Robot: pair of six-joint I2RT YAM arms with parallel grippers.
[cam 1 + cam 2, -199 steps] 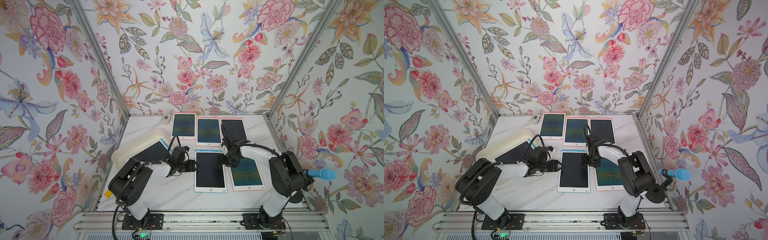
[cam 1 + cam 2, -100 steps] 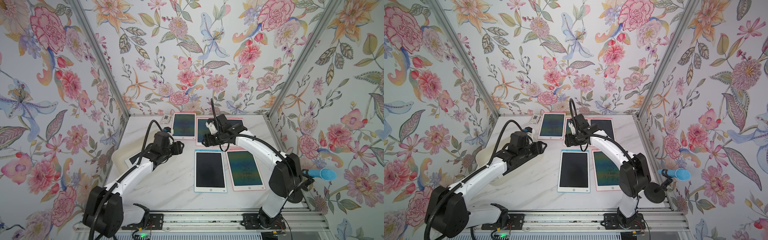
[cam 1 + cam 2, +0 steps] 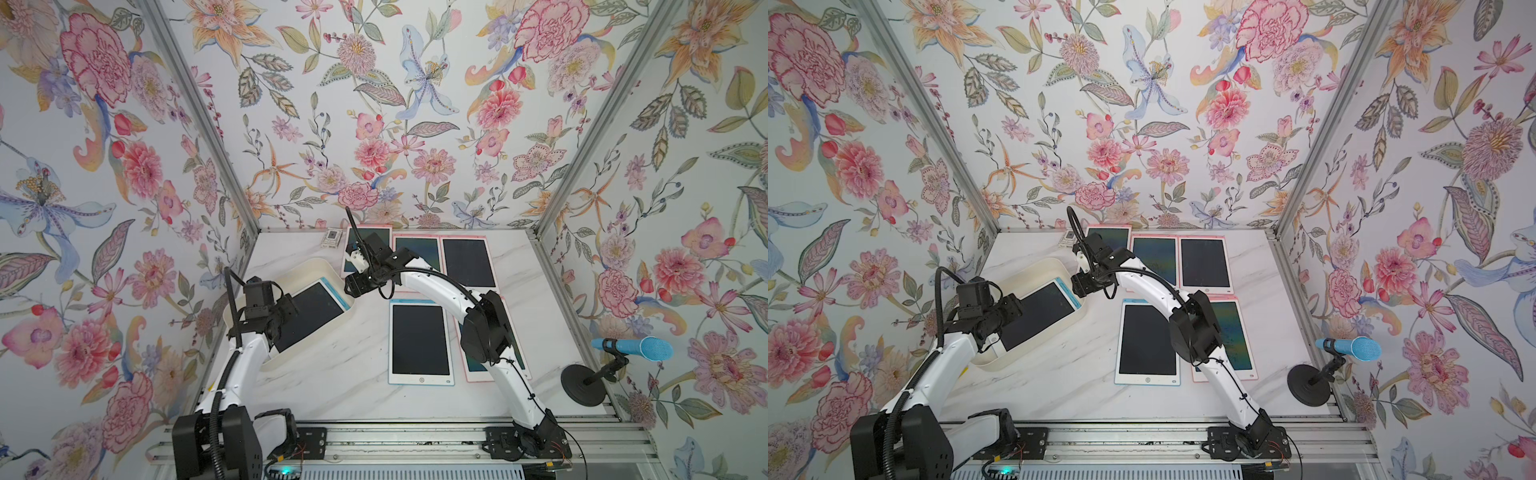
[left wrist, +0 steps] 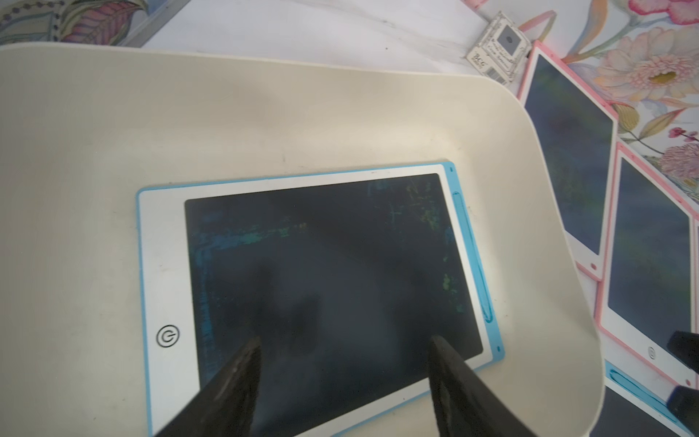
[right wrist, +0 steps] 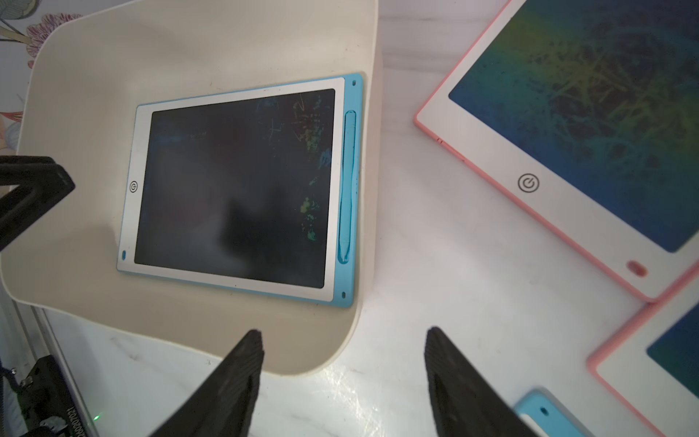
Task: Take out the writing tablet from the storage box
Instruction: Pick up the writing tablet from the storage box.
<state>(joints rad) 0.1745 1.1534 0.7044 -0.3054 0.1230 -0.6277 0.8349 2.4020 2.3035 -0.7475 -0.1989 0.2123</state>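
The cream-white storage box [image 3: 291, 266] stands at the table's left, seen in both top views [image 3: 1034, 266]. Flat on its floor lies the writing tablet [image 3: 316, 309] [image 3: 1042, 311], blue-edged with a dark screen. My left gripper [image 3: 286, 311] hangs over the tablet's near half, open, and the left wrist view shows the gripper [image 4: 344, 340] with the screen [image 4: 329, 265] between the spread fingers. My right gripper [image 3: 352, 286] is open beside the box's far right corner. In the right wrist view it [image 5: 344, 333] straddles the box rim [image 5: 317, 363], clear of the tablet [image 5: 234, 189].
Several other tablets lie on the marble table: pink-edged ones along the back [image 3: 467, 262], a blue-edged one in the middle [image 3: 419, 340], and a pink-edged one under the right arm. A small card [image 3: 331, 237] sits at the back. A blue microphone [image 3: 631, 348] stands on the right.
Both arms left the middle of the table and swung to the box. The left gripper now hangs over the tablet inside with jaws wider; the right came from the front tablets to the box corner.
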